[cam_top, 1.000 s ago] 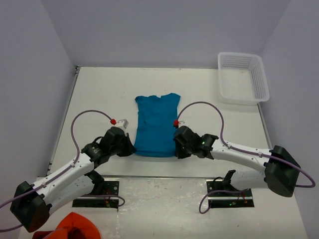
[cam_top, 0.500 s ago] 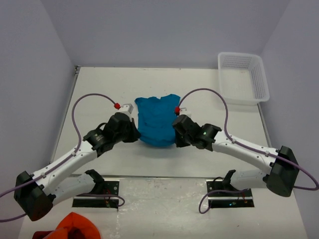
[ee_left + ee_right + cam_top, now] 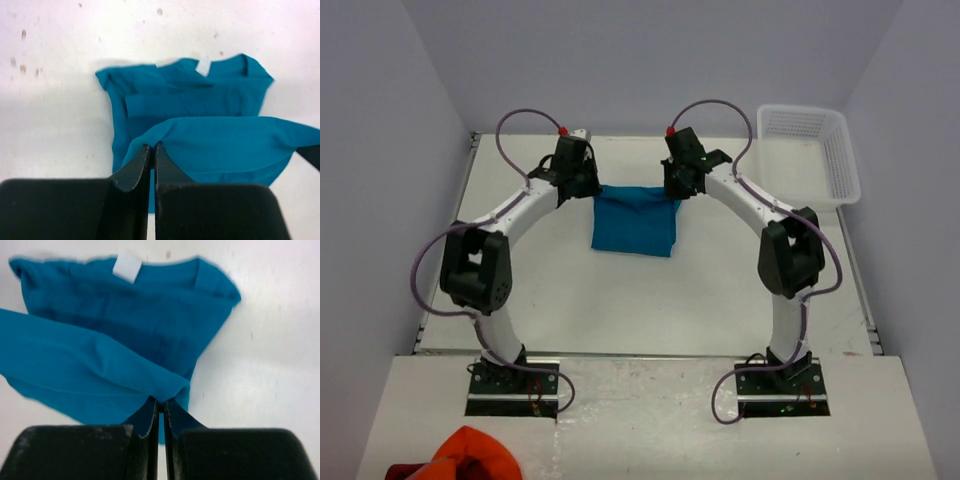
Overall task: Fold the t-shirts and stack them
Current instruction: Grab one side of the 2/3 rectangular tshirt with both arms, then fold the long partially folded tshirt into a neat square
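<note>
Seen from above, the tips of the 2 claws are hidden under their wrists; the orange-red cloth (image 3: pixel 470 455), well away from the basket (image 3: pixel 807 155), is cut off at the frame edge; both arms arch out; left claw (image 3: pixel 152 150) and right claw (image 3: pixel 161 405) each pinch a corner of the teal t-shirt (image 3: pixel 634 222), doubled over on the worktop (image 3: pixel 720 290) left of the basket.
</note>
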Controlling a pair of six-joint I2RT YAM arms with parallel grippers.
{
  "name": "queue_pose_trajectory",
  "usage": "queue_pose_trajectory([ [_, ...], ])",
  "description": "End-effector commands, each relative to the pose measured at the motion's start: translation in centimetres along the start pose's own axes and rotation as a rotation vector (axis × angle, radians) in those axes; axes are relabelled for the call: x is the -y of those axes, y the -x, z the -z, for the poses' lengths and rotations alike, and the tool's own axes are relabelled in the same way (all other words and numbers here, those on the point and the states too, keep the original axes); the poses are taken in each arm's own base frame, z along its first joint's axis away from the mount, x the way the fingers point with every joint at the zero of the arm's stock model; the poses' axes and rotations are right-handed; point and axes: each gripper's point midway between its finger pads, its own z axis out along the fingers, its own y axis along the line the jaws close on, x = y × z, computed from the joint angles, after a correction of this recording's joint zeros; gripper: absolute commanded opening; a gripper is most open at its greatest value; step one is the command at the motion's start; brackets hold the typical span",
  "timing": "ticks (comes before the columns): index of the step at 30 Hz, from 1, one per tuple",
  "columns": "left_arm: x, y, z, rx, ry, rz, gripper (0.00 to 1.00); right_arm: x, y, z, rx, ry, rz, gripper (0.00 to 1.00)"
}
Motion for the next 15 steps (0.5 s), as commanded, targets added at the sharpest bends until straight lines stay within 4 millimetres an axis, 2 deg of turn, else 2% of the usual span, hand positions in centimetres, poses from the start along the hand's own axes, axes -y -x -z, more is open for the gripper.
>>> queue_pose_trajectory([
  [1, -1.4, 1.6, -6.4, -0.025, -0.017, -0.069, 0.00, 0.8, 2.9, -3.0, -0.058, 0.065, 0.040, 0.00],
  [2, -1.1, 4.3, -7.7, 0.016, -0.045, -0.087, 0.00, 0.9, 3.7, -3.9, -0.062, 0.062, 0.042, 0.15],
  [3, -1.0, 4.9, -9.1, 0.020, -0.071, -0.101, 0.00, 1.3, 5.2, -5.7, -0.040, 0.053, 0.061, 0.30],
  [4, -1.7, 4.0, -11.8, 0.007, -0.081, -0.108, 0.07, 1.5, 5.9, -6.4, -0.026, 0.044, 0.075, 0.44],
  [5, -1.2, 5.7, -12.8, 0.081, -0.136, -0.128, 0.19, 1.9, 6.6, -6.8, -0.007, 0.022, 0.087, 0.55],
  [6, -1.2, 6.0, -13.4, 0.093, -0.148, -0.138, 0.24, 1.7, 7.9, -6.6, 0.014, 0.028, 0.106, 0.65],
  [7, -1.6, 5.7, -13.9, 0.099, -0.142, -0.152, 0.24, 1.7, 8.7, -6.1, 0.037, 0.026, 0.110, 0.67],
  [8, -1.3, 7.6, -13.6, 0.191, -0.133, -0.203, 0.25, 2.2, 9.7, -5.4, 0.076, -0.004, 0.112, 0.72],
  [9, -0.5, 9.4, -11.9, 0.254, -0.145, -0.225, 0.32, 2.3, 10.4, -4.3, 0.115, 0.006, 0.111, 0.78],
  [10, -0.8, 8.8, -11.3, 0.260, -0.141, -0.231, 0.40, 2.5, 10.7, -3.8, 0.126, 0.010, 0.103, 0.79],
  [11, -0.5, 10.7, -9.9, 0.345, -0.144, -0.253, 0.51, 2.7, 10.8, -3.4, 0.135, 0.003, 0.098, 0.80],
  [12, -0.2, 11.3, -8.6, 0.376, -0.154, -0.269, 0.64, 2.8, 10.4, -3.1, 0.128, 0.004, 0.094, 0.80],
  [13, 0.1, 11.8, -6.2, 0.410, -0.155, -0.273, 0.68, 2.7, 10.7, -1.8, 0.142, 0.010, 0.092, 0.80],
  [14, 0.8, 13.0, -4.5, 0.470, -0.175, -0.272, 0.70, 2.6, 10.5, -1.4, 0.147, 0.016, 0.090, 0.81],
  [15, 0.9, 13.1, -3.5, 0.481, -0.178, -0.271, 0.76, 2.5, 9.1, -1.9, 0.123, 0.018, 0.094, 0.81],
])
